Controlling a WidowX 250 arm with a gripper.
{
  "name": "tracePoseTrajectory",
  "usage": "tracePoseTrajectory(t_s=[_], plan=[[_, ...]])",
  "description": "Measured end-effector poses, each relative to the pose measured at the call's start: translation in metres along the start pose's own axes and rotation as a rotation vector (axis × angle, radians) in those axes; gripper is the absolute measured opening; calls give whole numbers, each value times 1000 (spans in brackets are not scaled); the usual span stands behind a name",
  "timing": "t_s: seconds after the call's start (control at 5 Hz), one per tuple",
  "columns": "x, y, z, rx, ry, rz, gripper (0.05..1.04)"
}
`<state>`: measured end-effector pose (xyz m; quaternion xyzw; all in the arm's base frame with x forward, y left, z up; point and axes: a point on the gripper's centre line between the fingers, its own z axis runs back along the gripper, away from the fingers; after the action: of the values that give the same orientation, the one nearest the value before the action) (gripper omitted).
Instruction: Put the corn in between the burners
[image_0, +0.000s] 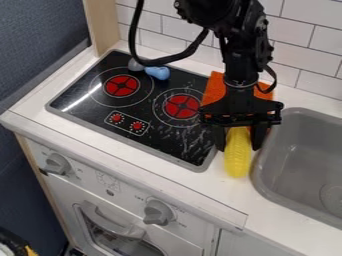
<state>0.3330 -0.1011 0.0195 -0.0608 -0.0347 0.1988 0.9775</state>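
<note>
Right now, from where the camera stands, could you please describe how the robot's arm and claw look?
The arm is black, with chunky joints and small round knobs along its edges. A thick black cable loops out widely, and a shorter loop curves nearer the claw. That is black too, with a wide, blocky crossbar and two fingers.

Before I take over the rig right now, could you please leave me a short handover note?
Gripper: at the corn's far end, over the strip between the stovetop and the sink; whether it has hold, I cannot tell.
Corn: yellow, off the stovetop's right side, an orange item behind it.
Done: gripper is at the corn.
Left: check the grip, then set the corn between the left burner and right burner, and let go.
</note>
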Motion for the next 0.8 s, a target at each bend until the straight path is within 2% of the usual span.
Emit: tracePoseTrajectory(t_s=[0.2,0.4,0.6,0.8], plan=[[-1,-1,0,4,-9,-4,594],[0,-1,0,10,-19,-5,593],[-2,1,8,14,-21,-33,593],[2,6,27,24,-26,-94,593]])
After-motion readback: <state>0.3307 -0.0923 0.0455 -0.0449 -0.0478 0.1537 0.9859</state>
